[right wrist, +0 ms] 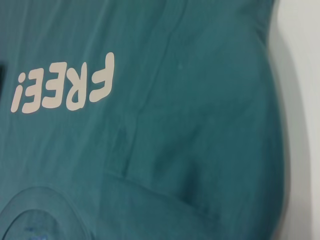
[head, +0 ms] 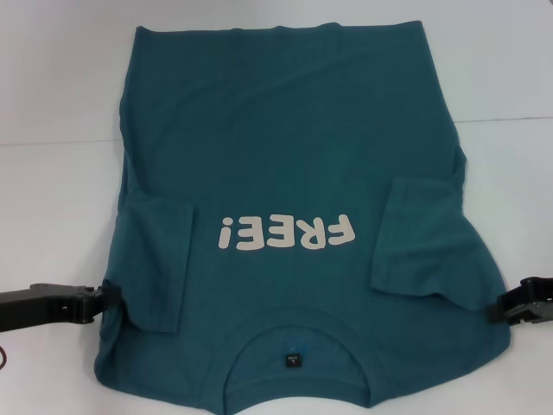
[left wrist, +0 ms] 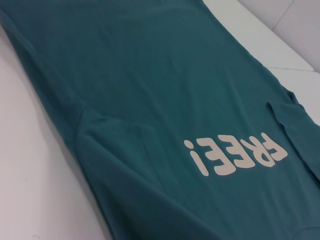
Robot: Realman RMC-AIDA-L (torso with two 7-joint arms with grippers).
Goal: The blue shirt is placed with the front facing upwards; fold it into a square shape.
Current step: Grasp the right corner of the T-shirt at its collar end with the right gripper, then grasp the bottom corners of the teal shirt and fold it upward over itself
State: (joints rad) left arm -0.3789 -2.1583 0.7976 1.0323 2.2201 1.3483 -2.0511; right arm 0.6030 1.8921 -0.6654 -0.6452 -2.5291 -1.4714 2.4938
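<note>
The blue shirt lies flat on the white table, front up, with its collar at the near edge and its hem at the far side. White "FREE!" lettering crosses the chest, and a small dark label sits inside the collar. Both short sleeves are folded inward onto the body. My left gripper is low at the shirt's left shoulder edge, touching the cloth. My right gripper is at the right shoulder edge. Both wrist views show the shirt close up.
White table surface borders the shirt on the left, the right and the far side. A faint seam in the table runs across at the back.
</note>
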